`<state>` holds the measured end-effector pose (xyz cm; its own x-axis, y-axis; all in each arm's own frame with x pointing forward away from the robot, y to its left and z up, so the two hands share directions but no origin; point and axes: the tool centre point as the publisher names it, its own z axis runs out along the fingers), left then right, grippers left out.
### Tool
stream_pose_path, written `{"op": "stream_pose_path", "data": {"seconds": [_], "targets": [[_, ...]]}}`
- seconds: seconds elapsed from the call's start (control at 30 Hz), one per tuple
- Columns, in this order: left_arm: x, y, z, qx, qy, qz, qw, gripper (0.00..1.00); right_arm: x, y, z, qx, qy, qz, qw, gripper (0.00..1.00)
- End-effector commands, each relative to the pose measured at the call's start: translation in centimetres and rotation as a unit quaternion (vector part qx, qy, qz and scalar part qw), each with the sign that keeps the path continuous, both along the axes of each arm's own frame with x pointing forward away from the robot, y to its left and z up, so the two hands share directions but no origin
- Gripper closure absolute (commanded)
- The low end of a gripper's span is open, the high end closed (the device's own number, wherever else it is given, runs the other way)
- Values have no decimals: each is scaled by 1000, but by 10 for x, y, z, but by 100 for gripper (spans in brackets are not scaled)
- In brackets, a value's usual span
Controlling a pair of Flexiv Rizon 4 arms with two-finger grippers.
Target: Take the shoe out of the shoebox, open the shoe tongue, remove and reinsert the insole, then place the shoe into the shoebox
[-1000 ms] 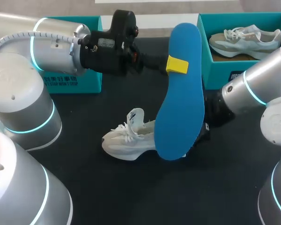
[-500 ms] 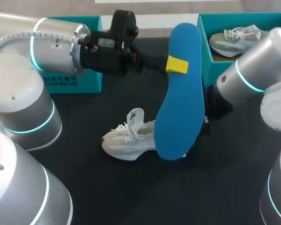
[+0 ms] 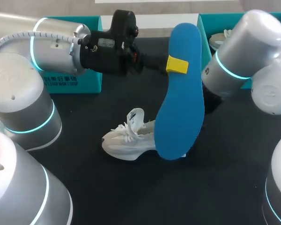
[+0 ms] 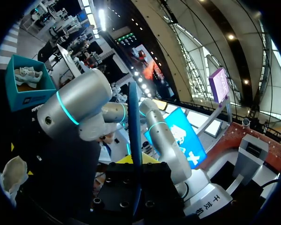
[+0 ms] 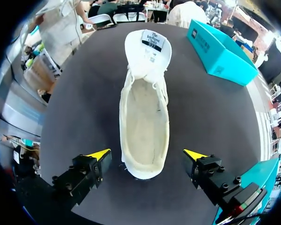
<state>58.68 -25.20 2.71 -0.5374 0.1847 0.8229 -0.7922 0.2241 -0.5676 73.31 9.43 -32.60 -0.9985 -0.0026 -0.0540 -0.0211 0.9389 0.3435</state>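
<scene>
Step prob: reinsert insole. Nearest: R gripper (image 5: 147, 154) released, fingers wide either side of shoe (image 5: 145, 117) heel, no contact. Close gently on heel to brace, don't crush collar. Shoe flat on table (image 5: 75, 93), tongue (image 5: 148, 51) folded fwd, opening exposed. Above: L gripper (image 3: 177, 64) clenched on blue insole (image 3: 180, 103), near upright, wide end down over shoe. Align w/ shoe length, feed toe end under tongue first, then seat heel. Far L: teal shoebox (image 3: 72, 79).
</scene>
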Motion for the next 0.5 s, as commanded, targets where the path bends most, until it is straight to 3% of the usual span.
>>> {"op": "stream_pose_path", "data": {"seconds": [0.03,0.5], "targets": [[0,-1,-1,-1,0,0,1000,100,-1,9,0,-49,1,-6,999,0],[0,-1,-1,-1,0,0,1000,100,0,17,0,-49,-1,-23,999,0]]}}
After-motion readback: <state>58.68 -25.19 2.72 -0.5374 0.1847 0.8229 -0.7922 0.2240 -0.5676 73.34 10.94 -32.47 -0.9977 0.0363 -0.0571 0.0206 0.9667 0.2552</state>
